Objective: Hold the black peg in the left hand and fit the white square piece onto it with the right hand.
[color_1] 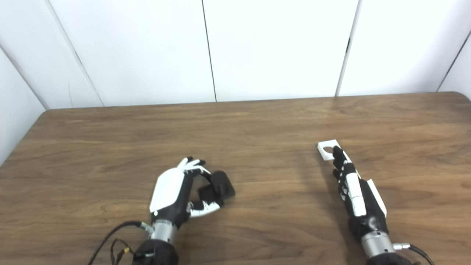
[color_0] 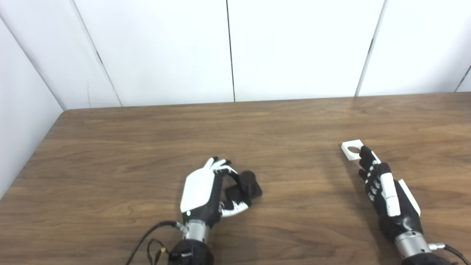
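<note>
Left hand (color_0: 206, 193) curled around black peg (color_0: 247, 186), low on table (color_0: 110, 165), 6 o'clock. Right hand (color_0: 382, 189) extended, empty, fingertips reaching white square piece (color_0: 352, 149) at 3 o'clock. Risk: nudging piece away, loose peg grip tilting.

Black peg (color_0: 247, 184) on its square base, left; white square piece (color_0: 352, 149) (round hole) flat, right.
</note>
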Motion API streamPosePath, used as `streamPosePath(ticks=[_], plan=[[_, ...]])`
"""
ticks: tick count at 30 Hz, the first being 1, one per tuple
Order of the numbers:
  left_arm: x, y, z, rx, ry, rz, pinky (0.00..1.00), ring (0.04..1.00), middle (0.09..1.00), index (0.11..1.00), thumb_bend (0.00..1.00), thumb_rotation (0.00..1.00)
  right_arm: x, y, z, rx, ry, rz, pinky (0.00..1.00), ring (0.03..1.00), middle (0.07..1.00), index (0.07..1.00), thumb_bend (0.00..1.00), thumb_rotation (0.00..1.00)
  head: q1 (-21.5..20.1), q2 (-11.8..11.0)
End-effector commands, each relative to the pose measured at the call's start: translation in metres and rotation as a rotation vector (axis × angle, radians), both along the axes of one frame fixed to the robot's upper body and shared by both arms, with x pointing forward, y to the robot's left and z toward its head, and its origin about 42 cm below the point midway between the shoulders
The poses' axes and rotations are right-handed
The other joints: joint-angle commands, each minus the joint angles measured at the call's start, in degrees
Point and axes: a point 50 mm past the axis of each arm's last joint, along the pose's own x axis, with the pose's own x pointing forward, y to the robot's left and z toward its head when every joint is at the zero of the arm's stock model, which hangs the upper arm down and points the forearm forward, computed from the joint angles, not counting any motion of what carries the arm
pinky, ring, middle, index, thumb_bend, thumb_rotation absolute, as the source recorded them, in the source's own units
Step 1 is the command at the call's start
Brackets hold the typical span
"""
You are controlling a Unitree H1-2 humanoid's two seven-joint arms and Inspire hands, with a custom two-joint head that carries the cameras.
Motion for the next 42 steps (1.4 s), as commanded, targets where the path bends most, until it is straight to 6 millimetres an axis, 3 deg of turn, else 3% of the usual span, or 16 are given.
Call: streamPosePath(ticks=[1,10,16,22,25,27,29,33,35,38,42], plan=[[-0.008,-0.005,0.000,0.016,0.010,-0.031,0.86,0.942,0.848,0.489,0.52,0.07,-0.001,0.006,0.004,0.007,-0.015,0.003,1.00,1.000,0.984,0.961,0.63,1.00,0.0,0.0],[-0.033,-0.025,-0.007,0.009,0.029,-0.133,0.89,0.950,0.859,0.489,0.52,0.06,0.002,0.008,0.007,-0.006,-0.015,-0.001,1.00,1.000,0.984,0.969,0.65,1.00,-0.7,0.1],[-0.048,-0.030,-0.013,0.006,0.042,-0.177,0.93,0.957,0.865,0.489,0.52,0.06,0.004,0.005,0.008,-0.014,-0.014,0.000,1.00,1.000,0.986,0.974,0.64,1.00,-0.6,0.1],[-0.050,-0.028,-0.017,0.011,0.042,-0.172,0.94,0.960,0.866,0.490,0.52,0.06,0.007,0.001,0.010,-0.048,-0.034,0.004,1.00,1.000,0.981,0.972,0.64,0.99,-0.2,0.1],[-0.049,-0.027,-0.017,0.004,0.051,-0.163,0.92,0.959,0.868,0.490,0.52,0.06,0.012,-0.006,0.018,-0.130,-0.068,0.002,0.80,0.893,0.929,0.929,0.69,0.73,-0.4,0.2],[-0.047,-0.025,-0.017,0.000,0.055,-0.157,0.91,0.961,0.870,0.490,0.52,0.06,0.022,-0.015,0.037,-0.298,-0.111,-0.019,0.72,0.816,0.865,0.861,0.72,0.60,-0.7,0.0],[-0.047,-0.025,-0.018,-0.003,0.057,-0.156,0.90,0.961,0.870,0.490,0.52,0.06,0.031,-0.022,0.057,-0.433,-0.162,-0.045,0.73,0.799,0.827,0.798,0.75,0.49,-0.6,0.1],[-0.045,-0.025,-0.019,-0.003,0.051,-0.149,0.91,0.957,0.864,0.489,0.52,0.06,0.052,-0.036,0.090,-0.656,-0.253,-0.047,0.83,0.880,0.852,0.774,0.78,0.45,-0.4,0.1],[-0.045,-0.026,-0.019,-0.003,0.050,-0.147,0.92,0.957,0.863,0.489,0.52,0.06,0.064,-0.041,0.109,-0.799,-0.284,-0.053,0.83,0.890,0.866,0.768,0.80,0.45,-0.5,0.0],[-0.045,-0.026,-0.019,-0.004,0.052,-0.148,0.92,0.963,0.868,0.489,0.52,0.06,0.079,-0.043,0.132,-0.883,-0.297,-0.045,0.87,0.938,0.893,0.751,0.83,0.40,-0.7,0.1],[-0.044,-0.026,-0.020,-0.003,0.051,-0.147,0.92,0.968,0.872,0.490,0.52,0.06,0.094,-0.042,0.145,-0.940,-0.301,-0.019,0.91,0.962,0.902,0.737,0.85,0.35,-0.7,0.0]])
